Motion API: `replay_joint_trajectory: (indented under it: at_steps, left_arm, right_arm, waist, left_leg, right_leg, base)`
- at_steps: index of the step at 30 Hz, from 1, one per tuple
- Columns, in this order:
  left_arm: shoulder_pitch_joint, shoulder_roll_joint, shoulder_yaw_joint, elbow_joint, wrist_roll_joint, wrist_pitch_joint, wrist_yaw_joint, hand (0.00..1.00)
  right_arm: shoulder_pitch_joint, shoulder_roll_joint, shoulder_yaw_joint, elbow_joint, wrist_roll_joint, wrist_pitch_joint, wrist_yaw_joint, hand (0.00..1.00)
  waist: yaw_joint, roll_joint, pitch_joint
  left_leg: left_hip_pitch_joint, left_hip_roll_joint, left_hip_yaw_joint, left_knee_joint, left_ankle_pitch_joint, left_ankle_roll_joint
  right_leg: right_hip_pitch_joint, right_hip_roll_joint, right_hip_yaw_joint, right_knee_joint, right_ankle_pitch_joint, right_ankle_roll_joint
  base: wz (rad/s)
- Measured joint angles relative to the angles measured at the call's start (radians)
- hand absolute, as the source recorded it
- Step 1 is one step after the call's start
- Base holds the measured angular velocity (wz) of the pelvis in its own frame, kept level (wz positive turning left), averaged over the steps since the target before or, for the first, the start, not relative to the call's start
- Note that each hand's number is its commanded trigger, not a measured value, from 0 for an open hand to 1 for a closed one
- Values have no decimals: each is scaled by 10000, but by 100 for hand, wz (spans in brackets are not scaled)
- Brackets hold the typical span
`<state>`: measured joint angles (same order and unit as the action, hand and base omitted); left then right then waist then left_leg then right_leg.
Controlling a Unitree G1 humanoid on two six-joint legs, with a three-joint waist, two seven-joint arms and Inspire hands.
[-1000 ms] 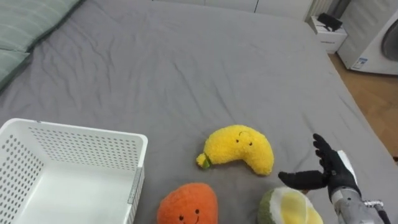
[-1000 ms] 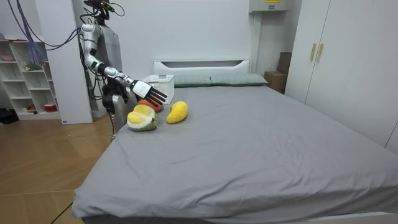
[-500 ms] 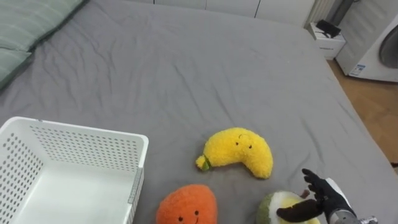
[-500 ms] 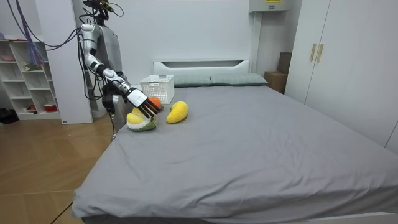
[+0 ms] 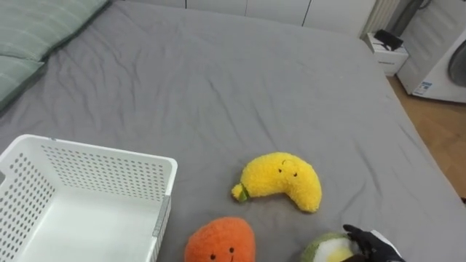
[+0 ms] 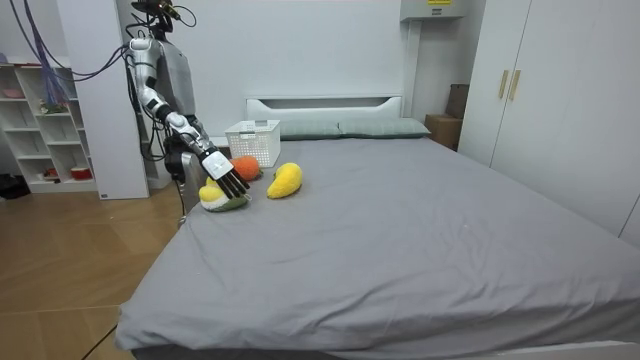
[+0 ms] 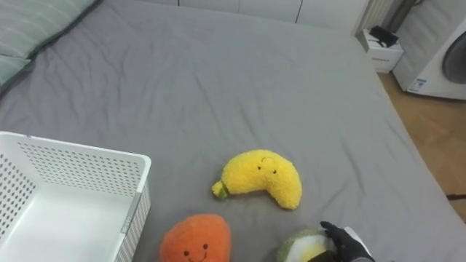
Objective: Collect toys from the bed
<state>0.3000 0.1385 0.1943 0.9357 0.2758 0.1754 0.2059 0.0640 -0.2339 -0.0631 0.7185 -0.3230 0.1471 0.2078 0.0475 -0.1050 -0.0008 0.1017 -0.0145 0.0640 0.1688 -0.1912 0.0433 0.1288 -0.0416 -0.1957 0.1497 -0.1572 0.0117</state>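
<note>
The right hand (image 5: 368, 244) rests on the right side of the green toy (image 5: 324, 252) at the near edge of the bed (image 5: 218, 73), fingers straight and spread over the plush — touching it, not curled round it. The toy lies just left of the hand, with the orange toy (image 5: 218, 240) beyond it and the basket (image 5: 95, 171) farther left again. The carry would probably run leftward, in front of the banana toy (image 5: 280, 180).

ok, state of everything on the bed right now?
white basket: upright on the bed, no toy in the part that shows.
yellow banana plush: lying on the bed, untouched.
orange plush: face up beside the basket, apart from it.
green and yellow plush: on the bed, under the right hand.
right hand: open, fingers straight on that plush.
</note>
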Motion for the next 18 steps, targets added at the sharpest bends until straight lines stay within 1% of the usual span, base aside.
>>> replay_joint_trajectory:
  at_steps: [1, 2, 3, 4, 5, 6, 11, 16, 18]
  left_arm:
    - [0, 0, 0, 9, 0, 2, 0, 0]
    - [-6, 0, -1, 23, 0, 7, -2, 0]
    - [-12, 0, -1, 25, 0, 11, -2, 0]
    - [-12, 1, -1, 25, 0, 15, -2, 0]
    - [-11, 2, -1, 25, 0, 35, -2, 0]
    - [-28, 2, -5, 25, 1, 71, -2, 0]
    - [34, -1, -32, 35, 20, 172, 30, 0]
    - [6, 5, -24, 35, 20, 212, 276, 0]
    - [-9, 3, -26, 34, 15, 217, 280, 0]
  right_arm:
    - [-5, 0, 0, 69, 0, -9, -1, 0]
    - [-5, -1, 0, 157, -1, 10, -1, 19]
    - [-5, -1, 0, 185, -1, 49, -1, 55]
    - [-6, -1, 0, 187, -1, 60, -1, 64]
    - [-10, -1, 0, 199, -1, 64, -2, 86]
    - [-12, -1, 21, 224, -1, 63, -6, 100]
    - [-15, -2, 31, 340, -100, 61, -214, 100]
    - [-18, -1, 92, 342, -419, 87, -431, 100]
    - [-19, 1, 197, 381, -581, 190, -442, 100]
  waist:
    - [45, -3, 0]
    - [117, -8, 1]
    - [133, -10, 2]
    - [148, -11, 3]
    - [157, -14, 4]
    - [157, -24, 4]
    - [161, -46, 12]
    - [162, -41, 8]
    - [177, -35, 5]
  left_leg:
    - [0, 0, -3, -2, -1, 0]
    - [0, 0, -10, -2, -1, -1]
    - [-2, -1, -25, -1, -1, -1]
    - [-3, -3, -36, 0, -1, -1]
    - [-5, -9, -73, 7, -1, -1]
    - [2, -12, -98, 10, -1, -1]
    - [71, -5, -132, 10, -10, -14]
    - [67, -4, -131, 9, -11, -16]
    - [50, -5, -131, 18, -10, -15]
  right_leg:
    - [4, 2, 3, 0, 0, 0]
    - [11, 3, 4, 0, -1, -1]
    - [18, 4, 3, 0, -2, -3]
    - [23, 4, 2, -1, -3, -4]
    - [40, 3, 2, -7, -5, -5]
    - [57, 4, -3, -22, -7, -5]
    - [134, 33, -29, -148, -4, -3]
    - [151, 38, -41, -151, -3, -4]
    - [160, 40, -6, -143, -1, -6]
  base:
    - [0]
    - [0]
    - [0]
    - [6]
    - [7]
    - [7]
    - [3]
    - [0]
    - [0]
